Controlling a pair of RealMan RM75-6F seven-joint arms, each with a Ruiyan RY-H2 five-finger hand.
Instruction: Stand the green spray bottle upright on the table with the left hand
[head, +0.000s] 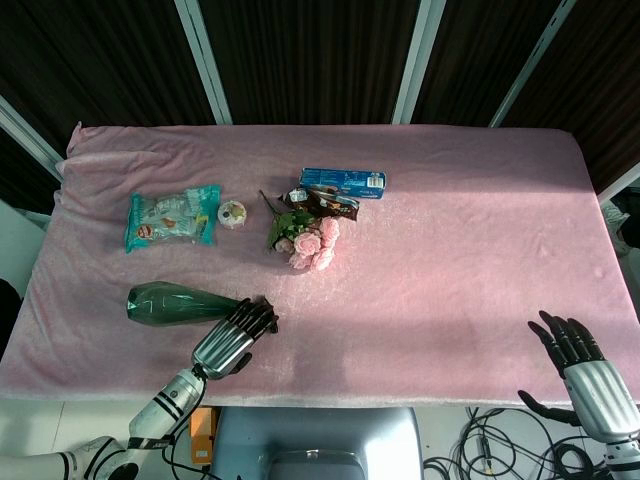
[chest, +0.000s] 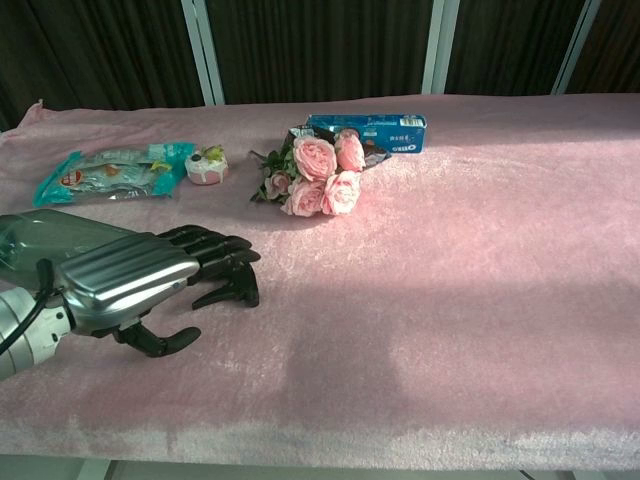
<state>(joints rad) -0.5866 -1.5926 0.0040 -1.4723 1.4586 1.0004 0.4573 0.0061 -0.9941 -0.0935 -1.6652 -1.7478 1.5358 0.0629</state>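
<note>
The green spray bottle (head: 180, 304) lies flat, nozzle end at the left robot hand (head: 235, 335).

both hands (head: 235, 335) (head: 575, 350) open, palms down

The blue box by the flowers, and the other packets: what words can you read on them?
Blue box: white lettering along its side, "OREO"; the rest too small and blurred to read.
Green snack bag: a red logo and print, too blurred to read.
Dark wrapper: print unreadable.
Green spray bottle: no label visible.
</note>
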